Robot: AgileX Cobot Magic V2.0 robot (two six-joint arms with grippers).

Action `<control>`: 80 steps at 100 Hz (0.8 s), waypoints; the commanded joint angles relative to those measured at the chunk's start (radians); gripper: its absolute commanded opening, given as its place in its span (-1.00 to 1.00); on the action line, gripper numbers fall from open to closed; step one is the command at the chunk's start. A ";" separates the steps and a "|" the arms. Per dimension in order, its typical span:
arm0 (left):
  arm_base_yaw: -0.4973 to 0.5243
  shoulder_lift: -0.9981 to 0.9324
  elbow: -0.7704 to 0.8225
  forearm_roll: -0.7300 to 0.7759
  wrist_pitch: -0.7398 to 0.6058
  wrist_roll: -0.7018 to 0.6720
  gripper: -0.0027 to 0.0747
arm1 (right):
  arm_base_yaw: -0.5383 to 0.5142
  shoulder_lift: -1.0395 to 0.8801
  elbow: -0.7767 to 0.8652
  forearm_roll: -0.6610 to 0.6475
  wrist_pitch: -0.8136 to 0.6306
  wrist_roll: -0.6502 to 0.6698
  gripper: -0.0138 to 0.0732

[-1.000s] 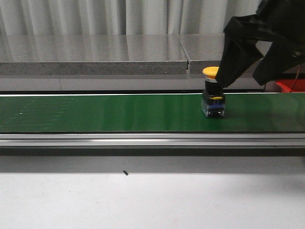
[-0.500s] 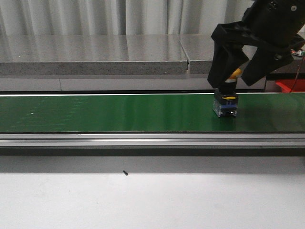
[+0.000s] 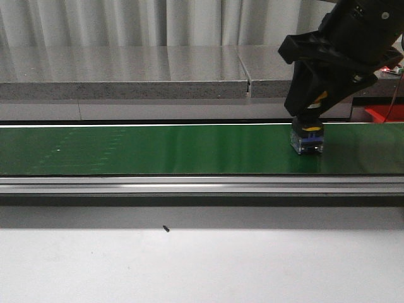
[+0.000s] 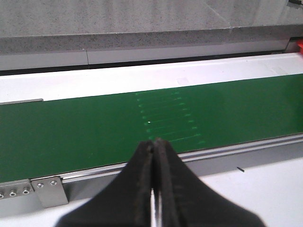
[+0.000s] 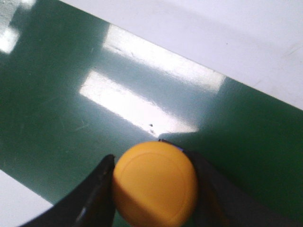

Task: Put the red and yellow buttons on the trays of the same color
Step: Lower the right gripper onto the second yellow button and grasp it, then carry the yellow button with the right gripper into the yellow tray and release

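A yellow button (image 3: 307,137) with a blue and clear base stands upright on the green conveyor belt (image 3: 158,148), towards its right end. My right gripper (image 3: 312,104) reaches down over it, with its black fingers pressed against both sides of the yellow cap. In the right wrist view the round cap (image 5: 155,183) fills the gap between the two fingers (image 5: 97,189) of the right gripper (image 5: 150,163). My left gripper (image 4: 154,143) is shut and empty, hanging above the belt's near rail. A piece of red tray (image 3: 385,113) shows at the far right. The red button is out of view.
A grey stone ledge (image 3: 126,69) runs behind the belt, and a metal rail (image 3: 189,184) along its front. In front of the rail lies a white table top (image 3: 189,265) with a small black speck (image 3: 166,228).
The yellow button has travelled right along the belt. My right gripper came down over it, moved left to meet it and closed its fingers on the cap.
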 commanded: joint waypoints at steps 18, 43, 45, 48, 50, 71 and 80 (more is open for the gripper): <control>-0.008 0.005 -0.026 -0.028 -0.061 -0.010 -0.98 | -0.053 -0.083 -0.033 0.009 0.005 0.018 -0.19; -0.008 0.005 -0.026 -0.028 -0.061 -0.010 -0.98 | -0.209 -0.224 -0.033 0.011 0.183 0.055 -0.19; -0.008 0.005 -0.026 -0.028 -0.061 -0.010 -0.98 | -0.226 -0.239 -0.033 0.011 0.198 0.056 -0.19; -0.008 0.005 -0.026 -0.028 -0.061 -0.010 -0.98 | -0.251 -0.259 -0.033 0.011 0.216 0.056 -0.19; -0.008 0.005 -0.026 -0.028 -0.061 -0.010 -0.98 | -0.271 -0.275 -0.032 0.011 0.224 0.056 -0.19; -0.008 0.005 -0.026 -0.028 -0.061 -0.010 -0.98 | -0.530 -0.418 -0.022 0.010 0.266 0.056 -0.19; -0.008 0.005 -0.026 -0.028 -0.061 -0.010 -0.98 | -0.672 -0.440 -0.011 0.004 0.277 0.049 -0.19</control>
